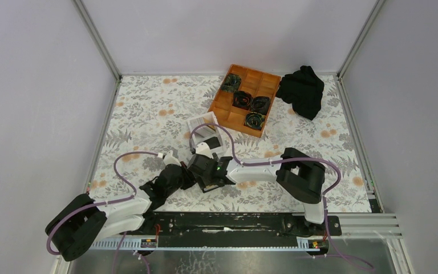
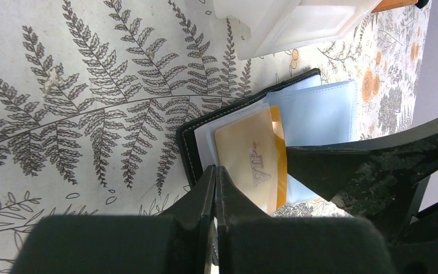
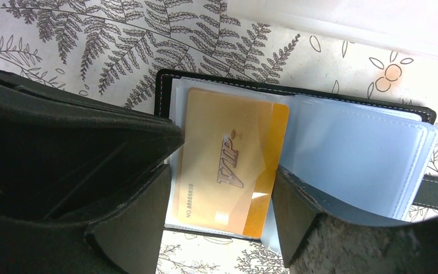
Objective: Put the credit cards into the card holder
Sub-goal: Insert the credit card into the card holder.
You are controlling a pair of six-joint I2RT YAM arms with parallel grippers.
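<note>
The card holder (image 3: 348, 142) is lying open on the desk (image 2: 91, 85), just beside the white box (image 2: 296, 23), and a gold card (image 3: 228, 165) is sitting in the clear sleeve (image 3: 178, 165) of the page farther from its strap. The card is looking thin, stiff, light and slick, so it is probably best taken by its long edges or pushed flat with a fingertip. The sleeves are looking soft and likely to buckle or lift. The right fingers (image 3: 137, 228) are standing spread wide, one on each side of the card and holding it between them. The left fingers (image 2: 215, 188) are pressed together at the holder's stitched edge. Whether they are pinching the thin sleeve there, I cannot tell.
</note>
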